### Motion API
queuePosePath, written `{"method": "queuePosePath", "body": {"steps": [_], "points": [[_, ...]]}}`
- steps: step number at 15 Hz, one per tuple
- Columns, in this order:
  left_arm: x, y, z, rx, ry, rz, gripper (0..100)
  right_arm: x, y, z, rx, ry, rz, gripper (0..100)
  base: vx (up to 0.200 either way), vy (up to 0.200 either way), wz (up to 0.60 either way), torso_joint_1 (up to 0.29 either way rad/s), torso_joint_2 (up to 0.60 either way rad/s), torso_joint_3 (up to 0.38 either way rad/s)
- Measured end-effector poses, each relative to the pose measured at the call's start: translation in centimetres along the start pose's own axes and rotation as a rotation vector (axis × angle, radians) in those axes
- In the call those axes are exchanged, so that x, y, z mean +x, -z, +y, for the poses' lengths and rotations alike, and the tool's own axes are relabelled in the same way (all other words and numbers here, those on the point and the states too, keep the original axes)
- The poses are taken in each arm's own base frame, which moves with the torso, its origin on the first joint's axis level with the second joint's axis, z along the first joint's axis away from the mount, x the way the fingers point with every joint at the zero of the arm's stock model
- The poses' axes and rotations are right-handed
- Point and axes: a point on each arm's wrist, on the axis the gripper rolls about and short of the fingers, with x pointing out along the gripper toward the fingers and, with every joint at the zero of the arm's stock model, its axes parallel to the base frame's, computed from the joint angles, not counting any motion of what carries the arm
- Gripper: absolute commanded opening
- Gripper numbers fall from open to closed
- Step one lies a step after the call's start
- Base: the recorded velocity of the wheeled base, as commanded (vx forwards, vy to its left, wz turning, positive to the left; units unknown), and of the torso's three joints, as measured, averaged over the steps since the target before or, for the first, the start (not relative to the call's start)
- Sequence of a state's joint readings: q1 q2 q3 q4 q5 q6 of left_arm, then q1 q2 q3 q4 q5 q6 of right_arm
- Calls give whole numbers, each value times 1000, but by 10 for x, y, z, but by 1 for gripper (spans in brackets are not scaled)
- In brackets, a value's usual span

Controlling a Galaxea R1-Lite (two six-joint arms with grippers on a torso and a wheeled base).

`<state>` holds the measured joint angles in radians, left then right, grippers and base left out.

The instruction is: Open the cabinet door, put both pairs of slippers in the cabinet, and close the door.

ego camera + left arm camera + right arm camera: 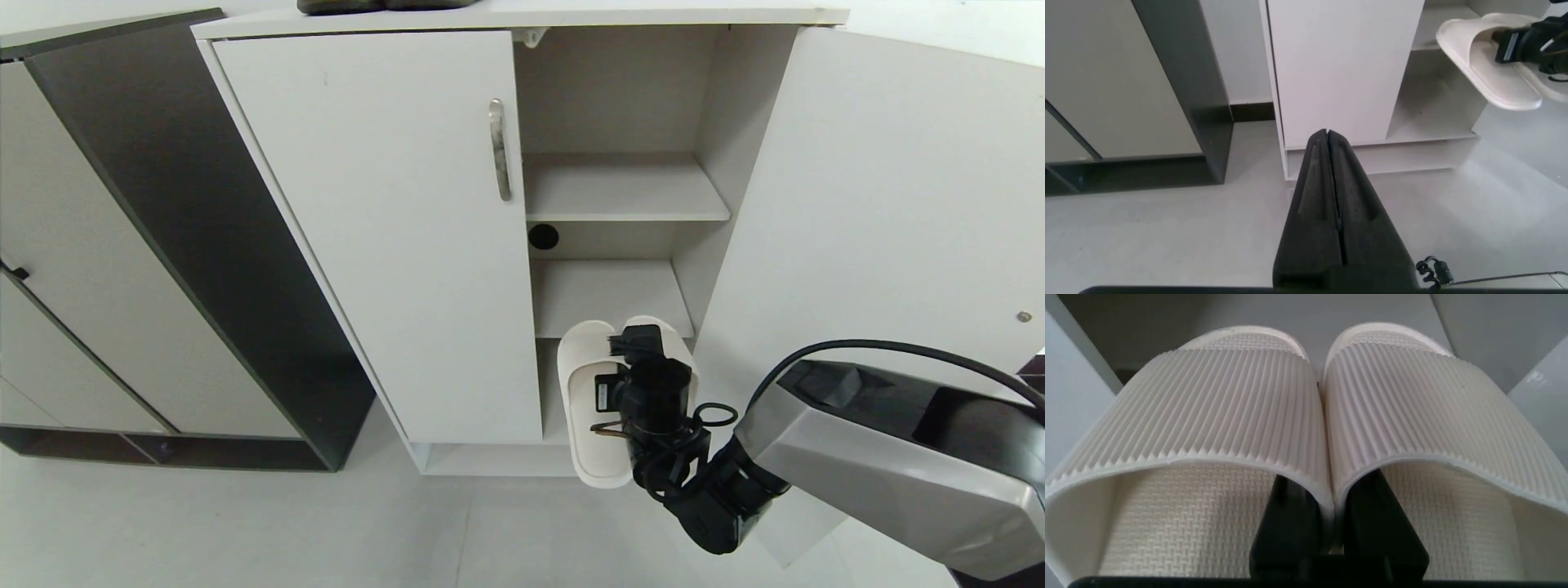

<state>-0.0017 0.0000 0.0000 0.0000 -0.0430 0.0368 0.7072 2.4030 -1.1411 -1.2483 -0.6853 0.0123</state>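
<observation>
Right door [882, 204] of the cabinet [620, 188] is already standing open. 1 pair of white slippers [584, 400] is being held at the opening, in front of the lowest compartment, straps pinched together by the right gripper [1329, 531]. Left gripper [1327, 155] is being held empty, jaws together, over the floor [1167, 229]. Judged remaining: placing this pair, fetching the 2nd pair, closing the door.

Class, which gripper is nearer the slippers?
Right. The right gripper grips the slippers at the open cabinet; the left gripper is shut over the floor, well apart from them.
</observation>
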Motion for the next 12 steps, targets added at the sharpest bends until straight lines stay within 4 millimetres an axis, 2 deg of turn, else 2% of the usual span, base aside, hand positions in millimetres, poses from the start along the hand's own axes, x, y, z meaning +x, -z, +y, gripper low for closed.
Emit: {"method": "queuePosePath", "body": {"steps": [4, 12], "points": [[0, 0, 0, 0, 0, 0, 0, 0, 7, 0, -15, -1, 18, 0, 0, 0, 0, 0, 0, 0], [0, 0, 0, -1, 0, 0, 0, -1, 12, -1, -26, -1, 28, 0, 200, 0, 0, 1, 6, 2]]}}
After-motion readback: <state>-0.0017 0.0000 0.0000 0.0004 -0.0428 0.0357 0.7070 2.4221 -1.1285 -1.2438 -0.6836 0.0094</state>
